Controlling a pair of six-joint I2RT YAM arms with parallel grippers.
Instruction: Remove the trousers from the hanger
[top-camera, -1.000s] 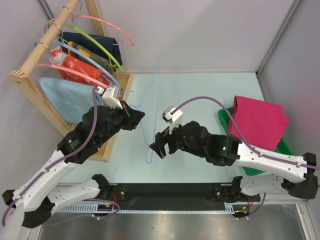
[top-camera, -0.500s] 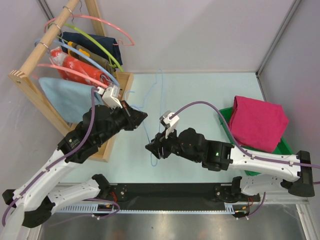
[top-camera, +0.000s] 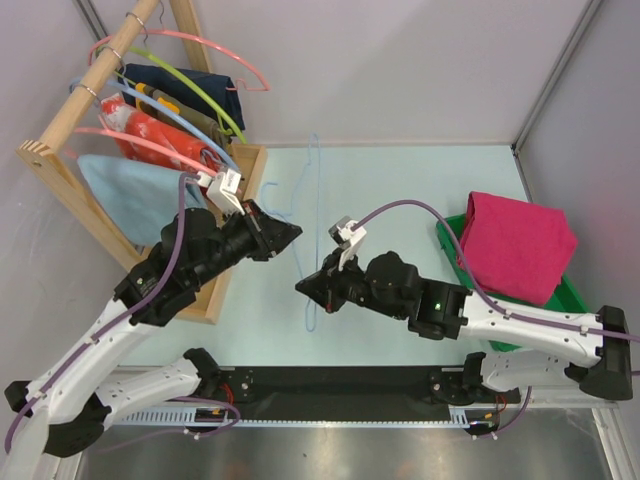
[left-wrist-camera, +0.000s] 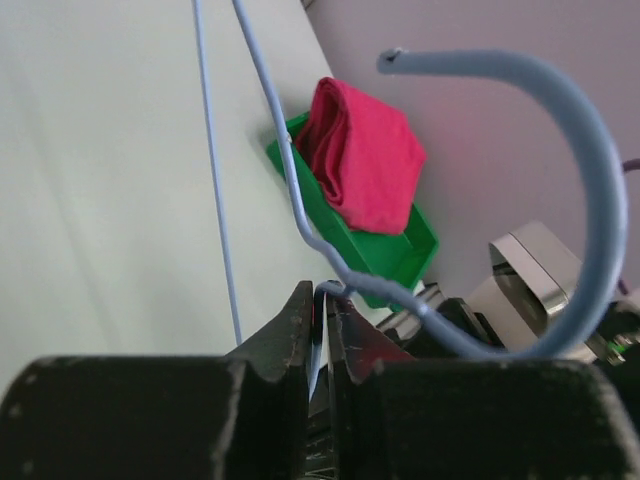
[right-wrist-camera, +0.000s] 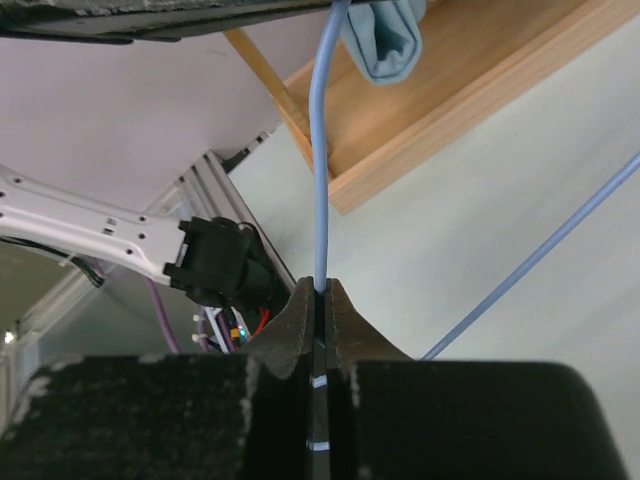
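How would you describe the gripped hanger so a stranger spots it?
Look over the table between the wooden rack and the green tray. The hanger is thin light-blue wire, held by left gripper and right gripper. The other hangers sit on the rack.

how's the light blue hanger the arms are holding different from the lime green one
The light-blue hanger is pinched by the left gripper and right gripper above the table; the lime-green hanger hangs on the wooden rack. The light-blue hanger's sides run straight; the lime-green hanger's arm curves. Both are thin.
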